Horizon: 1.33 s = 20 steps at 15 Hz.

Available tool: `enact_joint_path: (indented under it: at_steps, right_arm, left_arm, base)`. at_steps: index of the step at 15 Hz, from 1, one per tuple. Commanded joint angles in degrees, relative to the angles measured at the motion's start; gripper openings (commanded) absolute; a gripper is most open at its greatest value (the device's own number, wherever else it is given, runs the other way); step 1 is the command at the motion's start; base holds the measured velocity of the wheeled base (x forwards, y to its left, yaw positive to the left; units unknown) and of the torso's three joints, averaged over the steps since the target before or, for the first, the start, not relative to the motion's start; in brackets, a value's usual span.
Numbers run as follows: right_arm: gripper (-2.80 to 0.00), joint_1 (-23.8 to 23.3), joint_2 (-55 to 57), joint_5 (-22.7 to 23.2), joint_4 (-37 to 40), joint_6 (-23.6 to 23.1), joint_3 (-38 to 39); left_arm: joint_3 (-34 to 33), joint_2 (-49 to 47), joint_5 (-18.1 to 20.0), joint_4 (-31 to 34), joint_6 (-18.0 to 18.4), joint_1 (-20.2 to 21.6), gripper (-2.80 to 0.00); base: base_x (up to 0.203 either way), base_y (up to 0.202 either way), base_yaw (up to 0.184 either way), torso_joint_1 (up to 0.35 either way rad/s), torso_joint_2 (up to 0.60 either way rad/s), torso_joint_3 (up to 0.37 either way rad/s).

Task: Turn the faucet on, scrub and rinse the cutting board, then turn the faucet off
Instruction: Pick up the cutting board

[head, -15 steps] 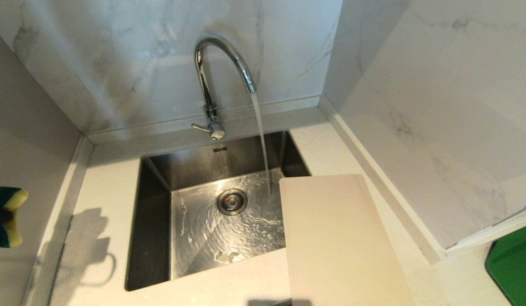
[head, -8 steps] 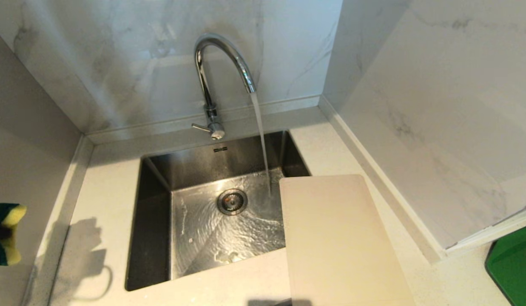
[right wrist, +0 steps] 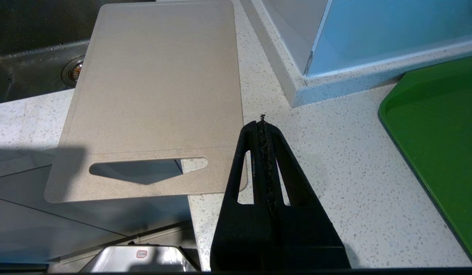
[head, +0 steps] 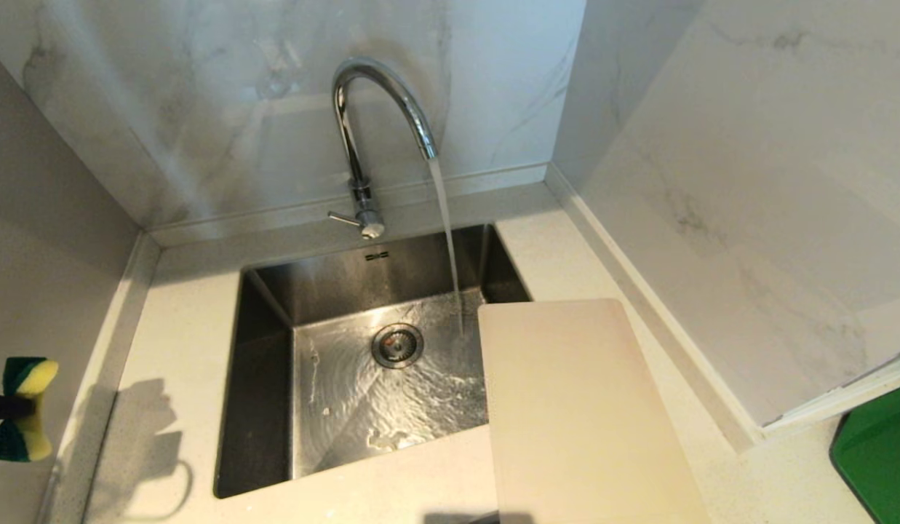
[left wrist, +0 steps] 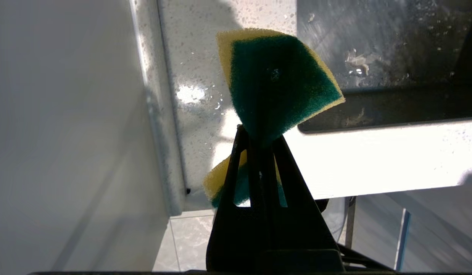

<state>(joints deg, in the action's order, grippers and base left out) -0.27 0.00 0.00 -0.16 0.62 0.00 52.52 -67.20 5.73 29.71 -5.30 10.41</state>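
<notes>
Sponge (head: 20, 407) shifted lower, nearly all in view at left edge.

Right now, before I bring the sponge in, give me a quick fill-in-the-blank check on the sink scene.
1. Water from the faucet lands in the ____, missing the board.
2. The left hand is shut on a green-and-yellow ____.
3. The board's slot handle hangs past the counter's ____ edge.
4. The right hand is shut and holds ____.

Missing words: sink; sponge; front; nothing
</notes>
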Motion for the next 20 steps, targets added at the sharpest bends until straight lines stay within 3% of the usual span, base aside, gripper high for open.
enact_joint_path:
  at_steps: [1, 12, 20]
  right_arm:
    - [-2.8, 0.0, 0.0, 0.0, 0.0, 0.0, 0.0]
    - [-2.8, 0.0, 0.0, 0.0, 0.0, 0.0, 0.0]
    - [-2.8, 0.0, 0.0, 0.0, 0.0, 0.0, 0.0]
  left_arm:
    - [-2.4, 1.2, 0.0, -0.4, 0.0, 0.0, -2.8]
    - [-4.8, 10.3, -0.2, -1.9, 1.4, -0.1, -2.8]
    - [-10.4, 31.4, -0.5, -1.8, 1.7, 0.0, -2.8]
  base:
    - [0.0, 0.0, 0.0, 0.0, 0.0, 0.0]
    - [0.0, 0.0, 0.0, 0.0, 0.0, 0.0]
    - [0.0, 0.0, 0.0, 0.0, 0.0, 0.0]
